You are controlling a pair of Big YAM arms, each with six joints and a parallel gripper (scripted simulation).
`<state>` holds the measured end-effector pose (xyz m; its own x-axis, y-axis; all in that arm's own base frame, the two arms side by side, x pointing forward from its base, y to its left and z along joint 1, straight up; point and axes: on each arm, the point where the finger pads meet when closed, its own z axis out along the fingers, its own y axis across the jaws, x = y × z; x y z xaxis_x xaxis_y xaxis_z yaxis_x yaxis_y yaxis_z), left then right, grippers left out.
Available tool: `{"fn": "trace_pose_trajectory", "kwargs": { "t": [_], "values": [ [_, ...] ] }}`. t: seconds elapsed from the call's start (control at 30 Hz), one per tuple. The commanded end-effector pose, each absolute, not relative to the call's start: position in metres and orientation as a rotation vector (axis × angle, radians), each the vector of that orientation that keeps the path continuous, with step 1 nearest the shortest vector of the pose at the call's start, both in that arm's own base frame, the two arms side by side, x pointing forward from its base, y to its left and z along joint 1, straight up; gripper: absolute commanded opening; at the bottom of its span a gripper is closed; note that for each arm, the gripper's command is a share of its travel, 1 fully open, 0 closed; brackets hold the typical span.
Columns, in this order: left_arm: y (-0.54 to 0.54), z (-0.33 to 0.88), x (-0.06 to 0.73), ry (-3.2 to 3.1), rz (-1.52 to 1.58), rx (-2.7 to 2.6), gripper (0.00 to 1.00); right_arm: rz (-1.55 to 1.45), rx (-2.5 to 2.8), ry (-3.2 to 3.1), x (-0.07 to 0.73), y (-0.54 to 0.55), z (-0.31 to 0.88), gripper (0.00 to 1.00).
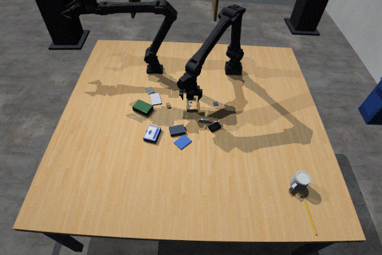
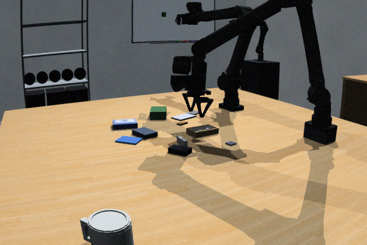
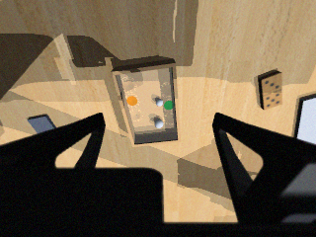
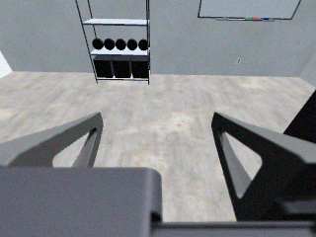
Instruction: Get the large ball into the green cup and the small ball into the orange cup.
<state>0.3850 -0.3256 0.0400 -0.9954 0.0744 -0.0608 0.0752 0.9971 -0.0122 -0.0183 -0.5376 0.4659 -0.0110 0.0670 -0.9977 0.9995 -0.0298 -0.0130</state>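
Observation:
The covered wooden puzzle [image 1: 193, 104] lies flat on the table near its middle; it also shows in the exterior view [image 2: 202, 130]. In the left wrist view the puzzle [image 3: 146, 105] holds an orange cup [image 3: 131, 100] and a green cup [image 3: 169, 105]. One white ball sits beside the green cup, touching or nearly so. The other ball lies loose near the puzzle's near end. My left gripper [image 1: 191, 95] hangs open just above the puzzle, fingers pointing down [image 3: 158, 116]. My right gripper [image 1: 65, 11] [image 4: 157, 118] is open and empty, high and far off the table's back left.
Around the puzzle lie a green box [image 1: 142, 107], a white card [image 1: 156, 98], a small domino [image 1: 168, 105], a blue-white box [image 1: 151, 133], a dark grey box [image 1: 177, 129], a blue tile [image 1: 182, 141] and a black box [image 1: 214, 126]. A mug [image 1: 299, 181] and pencil [image 1: 310, 217] sit front right.

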Motion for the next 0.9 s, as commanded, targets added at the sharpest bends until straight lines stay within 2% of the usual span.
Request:
{"fn": "trace_pose_trajectory", "kwargs": {
  "t": [0.0, 0.1, 0.27, 0.6, 0.63, 0.87],
  "values": [
    [-0.318, 0.048, 0.357, 3.131, -0.018, -0.084, 1.0, -1.241, 1.241, 1.189, -0.024, -0.544, 0.501, 1.0],
    [-0.327, 0.067, 0.385, 3.077, -0.087, -0.118, 1.0, -1.241, 1.241, 1.189, -0.024, -0.544, 0.501, 1.0],
    [-0.317, 0.033, 0.361, 3.145, 0.01, -0.095, 1.0, -1.241, 1.241, 1.189, -0.024, -0.544, 0.501, 1.0],
    [-0.316, 0.033, 0.361, 3.147, 0.012, -0.092, 1.0, -1.241, 1.241, 1.189, -0.024, -0.544, 0.501, 1.0],
    [-0.316, 0.033, 0.361, 3.147, 0.012, -0.092, 0.87, -1.241, 1.241, 1.189, -0.024, -0.544, 0.501, 1.0],
    [-0.316, 0.033, 0.361, 3.147, 0.012, -0.091, 0.87, -1.241, 1.241, 1.189, -0.024, -0.544, 0.501, 1.0]
  ]
}}
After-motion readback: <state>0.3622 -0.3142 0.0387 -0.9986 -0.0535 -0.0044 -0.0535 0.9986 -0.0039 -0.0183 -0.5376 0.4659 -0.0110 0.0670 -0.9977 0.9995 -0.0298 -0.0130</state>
